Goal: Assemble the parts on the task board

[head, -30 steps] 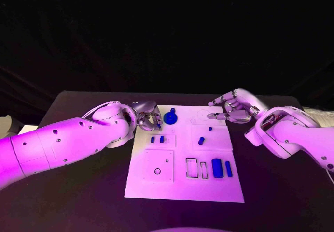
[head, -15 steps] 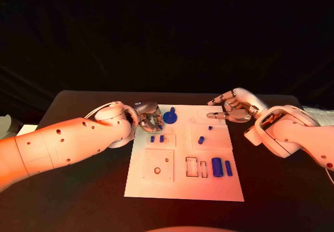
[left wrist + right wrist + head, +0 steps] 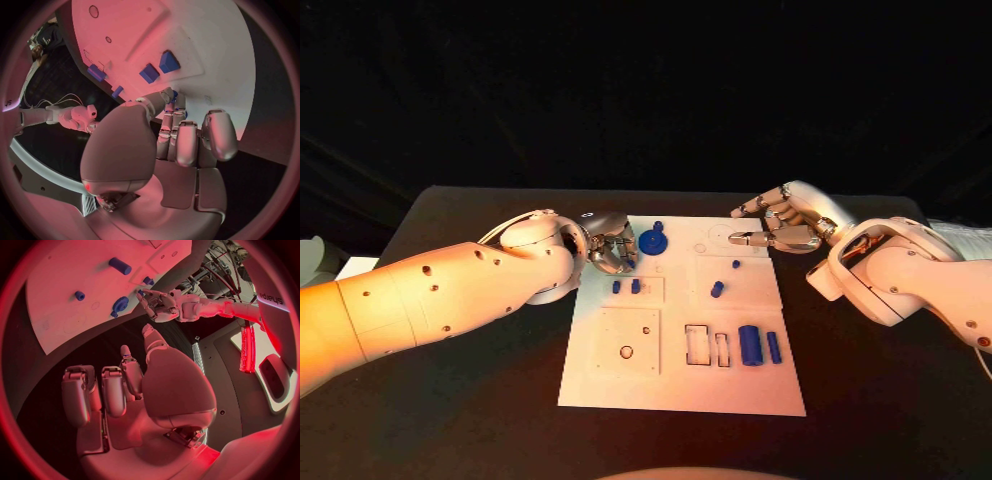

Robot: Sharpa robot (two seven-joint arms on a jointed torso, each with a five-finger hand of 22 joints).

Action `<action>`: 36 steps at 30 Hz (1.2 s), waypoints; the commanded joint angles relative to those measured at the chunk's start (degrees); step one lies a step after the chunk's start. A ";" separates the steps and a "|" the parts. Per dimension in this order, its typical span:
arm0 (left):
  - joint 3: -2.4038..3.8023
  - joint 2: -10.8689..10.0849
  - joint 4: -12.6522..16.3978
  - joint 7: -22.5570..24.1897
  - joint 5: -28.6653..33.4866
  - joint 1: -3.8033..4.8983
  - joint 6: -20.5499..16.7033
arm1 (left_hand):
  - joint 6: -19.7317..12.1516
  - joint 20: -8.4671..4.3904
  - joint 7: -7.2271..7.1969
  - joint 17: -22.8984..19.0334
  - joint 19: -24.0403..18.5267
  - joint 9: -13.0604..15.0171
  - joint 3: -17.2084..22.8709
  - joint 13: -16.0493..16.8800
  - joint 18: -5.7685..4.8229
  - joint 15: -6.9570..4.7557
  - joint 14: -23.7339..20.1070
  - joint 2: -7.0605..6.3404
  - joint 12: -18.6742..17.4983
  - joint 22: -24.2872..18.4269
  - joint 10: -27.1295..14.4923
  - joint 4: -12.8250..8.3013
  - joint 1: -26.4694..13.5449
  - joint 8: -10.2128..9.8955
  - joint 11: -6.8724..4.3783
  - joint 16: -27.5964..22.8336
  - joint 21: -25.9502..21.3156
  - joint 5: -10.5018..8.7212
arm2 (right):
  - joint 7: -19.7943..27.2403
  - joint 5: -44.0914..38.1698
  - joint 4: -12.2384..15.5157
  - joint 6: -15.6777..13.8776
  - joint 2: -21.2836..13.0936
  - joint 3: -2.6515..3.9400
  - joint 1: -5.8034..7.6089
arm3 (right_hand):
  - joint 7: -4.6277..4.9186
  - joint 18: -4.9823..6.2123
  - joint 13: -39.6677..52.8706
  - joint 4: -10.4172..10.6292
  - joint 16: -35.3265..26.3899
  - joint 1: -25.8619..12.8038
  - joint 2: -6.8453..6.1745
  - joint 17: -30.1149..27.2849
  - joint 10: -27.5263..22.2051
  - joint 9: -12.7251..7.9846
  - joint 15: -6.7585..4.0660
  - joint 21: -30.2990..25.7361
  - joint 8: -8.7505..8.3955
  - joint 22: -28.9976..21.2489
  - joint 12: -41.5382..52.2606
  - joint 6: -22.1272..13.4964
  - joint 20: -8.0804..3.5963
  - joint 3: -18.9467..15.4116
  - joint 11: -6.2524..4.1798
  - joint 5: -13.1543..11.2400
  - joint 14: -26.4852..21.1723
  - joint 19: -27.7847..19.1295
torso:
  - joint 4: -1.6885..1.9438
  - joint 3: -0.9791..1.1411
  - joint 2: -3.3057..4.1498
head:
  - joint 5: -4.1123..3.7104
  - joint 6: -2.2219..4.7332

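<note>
The white task board (image 3: 682,390) lies mid-table. My left hand (image 3: 607,246) hovers at its far left edge, beside a round blue part (image 3: 652,241). Its fingers are curled, and the thumb and a fingertip pinch a small blue part (image 3: 174,95). My right hand (image 3: 783,225) hangs over the board's far right corner, fingers loosely bent, with nothing in it. Two short blue parts (image 3: 626,287) stand in a recess near the left hand. Two blue pegs (image 3: 717,290) sit mid-board, with a blue cylinder (image 3: 750,345) and a bar (image 3: 773,347) further forward on the right.
Black table (image 3: 459,400) surrounds the board on all sides. Outlined slots (image 3: 697,345) and a square recess (image 3: 629,342) mark the board's near half. My left arm (image 3: 444,295) lies low across the table's left side.
</note>
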 commanded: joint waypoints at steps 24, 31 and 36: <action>-0.15 0.42 -0.70 -0.90 -0.18 -0.27 2.10 | -5.10 1.22 1.38 -1.45 -0.54 -1.67 -1.51 -0.86 -0.53 0.95 1.89 -1.28 -3.46 -0.85 -3.72 0.05 -2.15 -3.72 1.45 -0.04 -1.06 0.33 | 0.37 -0.21 0.06 0.87 -0.04 0.00 -0.03 | -0.18 0.59 4.79 0.03 -0.21 -0.19 0.67 7.53 -0.21 0.09 0.02 -0.19 0.28 9.37 0.01 0.01 -0.05 -0.45 0.00 0.25 4.24 2.85 | 0.04 -0.01 -0.03 | 0.05 -0.05; -0.15 0.36 -0.73 -1.03 0.02 -0.27 1.61 | -5.52 1.39 1.50 -1.57 -0.84 -1.79 -1.57 -0.90 -0.34 1.09 1.81 -1.41 -3.47 -1.53 -4.27 0.07 -2.27 -3.68 1.60 -0.06 -1.84 0.32 | 0.33 -0.22 -0.01 0.86 -0.04 0.00 -0.03 | -0.18 0.60 4.77 0.03 -0.28 -0.19 0.67 7.42 -0.22 0.09 0.02 -0.21 0.28 9.32 -0.01 0.01 -0.05 -0.45 0.00 0.25 4.22 2.83 | 0.01 -0.01 -0.05 | 0.08 -0.02; -0.14 0.25 -0.80 -1.24 0.16 -0.27 1.51 | -5.71 1.48 1.61 -1.72 -0.93 -1.82 -1.69 -0.92 -0.29 1.16 1.76 -1.55 -3.47 -1.72 -4.53 0.13 -2.42 -3.67 1.70 -0.12 -2.08 0.32 | 0.18 -0.26 -0.07 0.86 -0.03 0.00 -0.03 | -0.18 0.67 4.54 0.04 -0.65 -0.18 0.68 6.78 -0.38 0.08 0.02 -0.40 0.27 9.03 -0.46 0.01 -0.05 -0.47 0.00 0.25 4.07 2.66 | 0.04 -0.02 -0.03 | 0.03 -0.02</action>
